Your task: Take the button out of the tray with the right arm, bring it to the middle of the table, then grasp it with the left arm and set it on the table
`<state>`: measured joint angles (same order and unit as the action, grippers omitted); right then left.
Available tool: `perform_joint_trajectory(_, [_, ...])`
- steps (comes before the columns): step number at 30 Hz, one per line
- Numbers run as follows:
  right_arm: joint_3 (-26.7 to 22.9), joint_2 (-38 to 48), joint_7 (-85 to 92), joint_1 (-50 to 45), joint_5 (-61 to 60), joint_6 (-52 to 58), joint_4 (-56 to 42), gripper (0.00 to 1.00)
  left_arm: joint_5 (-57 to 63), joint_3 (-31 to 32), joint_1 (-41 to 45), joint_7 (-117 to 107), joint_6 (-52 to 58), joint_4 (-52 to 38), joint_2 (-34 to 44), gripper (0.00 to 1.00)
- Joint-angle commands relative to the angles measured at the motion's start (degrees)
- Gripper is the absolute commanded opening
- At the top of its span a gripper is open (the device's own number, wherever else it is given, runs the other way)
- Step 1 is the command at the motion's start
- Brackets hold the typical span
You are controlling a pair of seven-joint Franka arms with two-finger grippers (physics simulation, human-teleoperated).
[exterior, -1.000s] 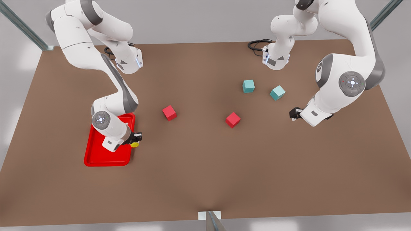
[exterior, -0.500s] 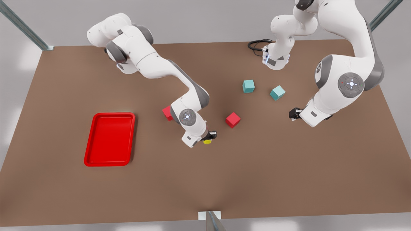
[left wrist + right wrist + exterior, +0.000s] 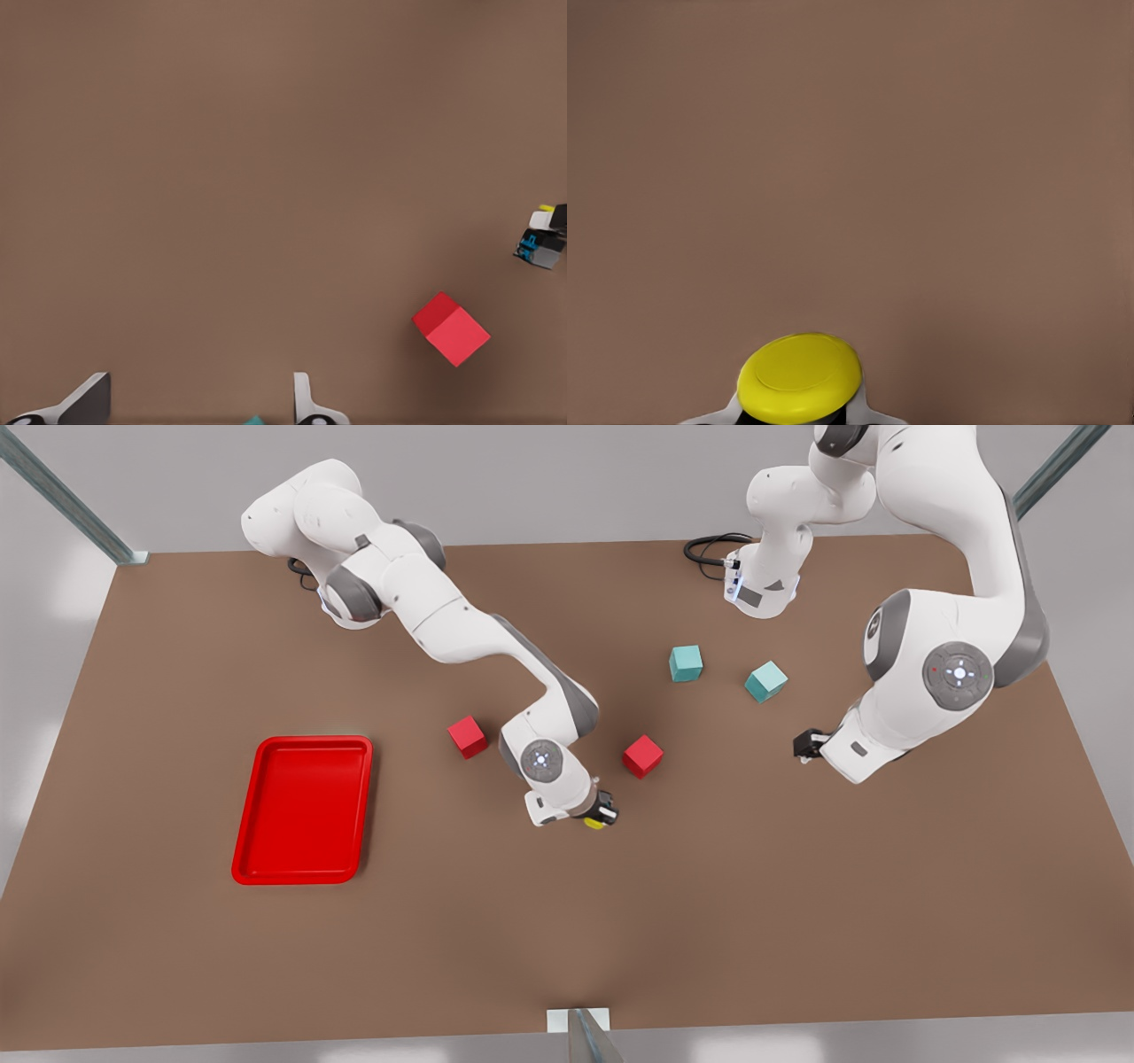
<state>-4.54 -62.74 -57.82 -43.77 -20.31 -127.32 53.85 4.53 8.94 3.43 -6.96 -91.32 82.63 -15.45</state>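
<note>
The button [image 3: 594, 823], a small dark body with a yellow cap, hangs in my right gripper [image 3: 602, 812], which is shut on it above the middle of the table [image 3: 567, 921]. The right wrist view has the yellow cap [image 3: 799, 376] between the fingers over bare brown tabletop. The red tray [image 3: 306, 740] lies at the front view's left with nothing in it. My left gripper [image 3: 804, 746] hovers open at the front view's right; its fingers [image 3: 89, 403] stand wide apart. From the left wrist view, the right gripper [image 3: 542, 241] is far off.
Two red cubes [image 3: 643, 755] [image 3: 467, 737] flank the right arm's wrist; the nearer one [image 3: 450, 328] is also in the left wrist view. Two teal cubes [image 3: 686, 662] [image 3: 765, 681] sit behind, toward the left arm. A black cable [image 3: 709, 549] lies by that arm's base.
The right arm has carried the button from the tray's edge toward the front view's right, to the table's middle. The left arm has shifted slightly toward the centre.
</note>
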Motion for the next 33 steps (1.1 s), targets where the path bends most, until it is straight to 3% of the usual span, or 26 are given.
perform_joint_trajectory(1, [-0.03, -0.02, -11.53, 0.00, 1.24, 0.41, 0.03, 0.44, 0.04, 0.02, 0.00, -0.07, -0.96, 0.07, 0.07, 1.00])
perform_joint_trajectory(4, [0.06, -0.11, -8.28, -0.09, 1.24, 1.11, 0.12, 0.51, 0.04, 0.02, 0.00, -0.07, -1.23, 0.07, 0.07, 1.00])
perform_joint_trajectory(5, [0.06, -0.11, -7.48, -0.17, 1.24, 1.11, 0.12, 0.71, 0.04, 0.02, 0.00, -0.07, -1.14, 0.07, 0.07, 1.00])
perform_joint_trajectory(6, [0.06, -0.11, -7.40, -0.17, 1.24, 1.11, 0.21, 1.00, 0.04, 0.02, 0.00, -0.07, -1.23, 0.07, 0.07, 1.00])
perform_joint_trajectory(9, [0.32, 0.95, -2.74, 0.44, 0.89, 0.76, 0.56, 1.00, 0.04, 0.02, 0.00, -0.07, -1.31, 0.07, 0.07, 1.00])
perform_joint_trajectory(11, [0.24, 7.27, 0.86, 0.27, 6.94, 4.52, 0.91, 1.00, 0.04, 0.02, 0.08, -0.16, -1.31, 0.07, 0.07, 1.00])
perform_joint_trajectory(13, [-0.20, 17.46, 6.13, 2.81, 13.10, 28.51, 0.56, 1.00, 0.04, 0.11, 0.35, -0.16, -1.75, 0.07, 0.07, 1.00])
perform_joint_trajectory(14, [-0.03, 22.73, 15.25, 8.51, 14.16, 37.74, 0.47, 1.00, 0.04, 0.11, 1.22, -0.07, -2.81, 0.07, -0.55, 1.00])
perform_joint_trajectory(15, [0.23, 28.71, 22.47, 13.97, 15.91, 44.79, 3.10, 1.00, 0.13, 0.20, 3.33, -0.07, -3.86, -0.01, -1.95, 1.00])
perform_joint_trajectory(16, [0.41, 36.62, 31.62, 19.94, 17.85, 45.06, 12.24, 1.00, 0.13, 0.20, 5.97, -0.16, -4.91, -0.01, -3.62, 1.00])
perform_joint_trajectory(18, [9.97, 40.84, 43.49, 35.40, 22.67, 44.88, 13.74, 1.00, -0.13, 0.28, 10.80, -12.43, -10.18, -0.28, -7.92, 1.00])
perform_joint_trajectory(20, [16.22, 47.79, 48.06, 41.75, 28.04, 39.62, 21.38, 1.00, -0.14, 7.40, 11.33, -26.17, -17.74, -2.03, -14.69, 1.00])
perform_joint_trajectory(27, [17.11, 48.85, 48.77, 37.97, 30.68, 42.15, 18.58, 1.00, -0.05, 8.72, 15.29, -33.56, -37.79, -6.96, -27.97, 1.00])
perform_joint_trajectory(33, [17.29, 48.76, 48.59, 36.48, 31.21, 46.29, 17.96, 1.00, 0.13, 9.42, 15.99, -23.46, -40.86, -4.85, -29.90, 1.00])
